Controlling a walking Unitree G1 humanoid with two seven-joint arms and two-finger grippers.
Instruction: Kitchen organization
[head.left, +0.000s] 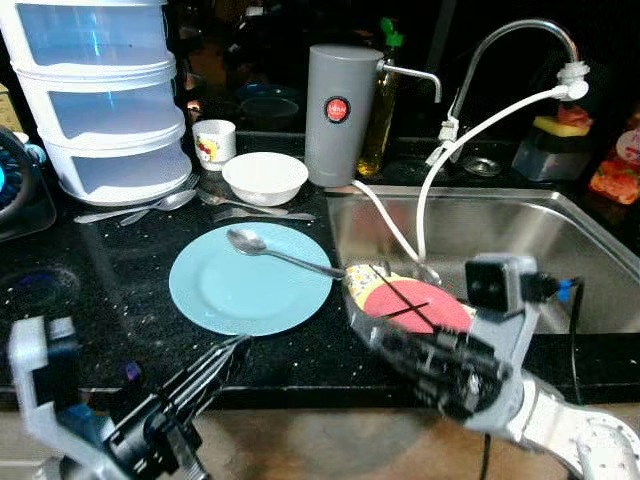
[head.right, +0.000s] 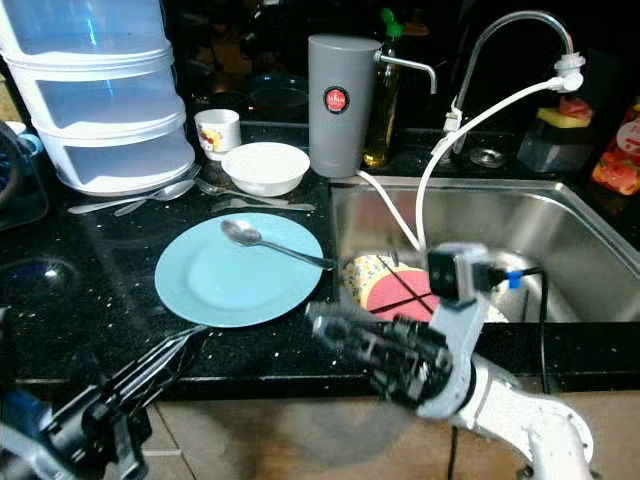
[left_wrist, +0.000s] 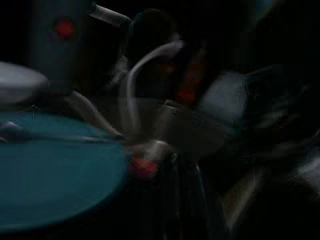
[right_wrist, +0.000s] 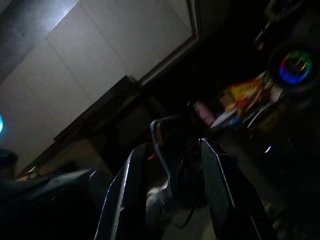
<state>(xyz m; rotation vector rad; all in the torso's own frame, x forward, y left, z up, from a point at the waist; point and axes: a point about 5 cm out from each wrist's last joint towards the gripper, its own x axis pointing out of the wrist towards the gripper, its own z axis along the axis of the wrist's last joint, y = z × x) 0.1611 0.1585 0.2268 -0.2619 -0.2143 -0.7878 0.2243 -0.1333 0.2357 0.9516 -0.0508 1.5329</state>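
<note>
Counter (head.left: 120, 300): a black speckled surface, with a steel sink (head.left: 560, 240) set into it on the robot's right.
Plate (head.left: 250, 280): light blue, round, lay flat on the counter just left of the sink's edge.
Spoon (head.left: 280, 252): rested on the plate, bowl toward the plate's middle, handle reaching over the rim toward the sink.
Bowl (head.left: 264, 177): white, stood behind the plate, beside the grey canister (head.left: 340, 112).
Loose cutlery (head.left: 150, 206): several pieces lay on the counter between the bowl and the stacked clear containers (head.left: 100, 100).
Cup (head.left: 214, 142): small, white with a printed picture, stood behind the bowl near the containers.
Faucet (head.left: 510, 50): arched over the sink, with a white hose (head.left: 440, 170) hanging from its tip down into the basin.
Patterned dish (head.left: 405, 300): red and yellow, sat in the sink's near left corner, partly hidden by the right arm.
Left end effector (head.left: 215, 365): low at the counter's front edge, just before the plate's near rim; its fingers lay close together in a narrow gap, holding nothing.
Right end effector (head.right: 345, 335): held above the counter's front edge beside the sink's near corner, pointing toward the robot's left; in the right wrist view its two fingers (right_wrist: 125, 195) stood apart with nothing between them.
Left wrist view: dark and blurred; the plate's blue rim and the canister could just be made out.
</note>
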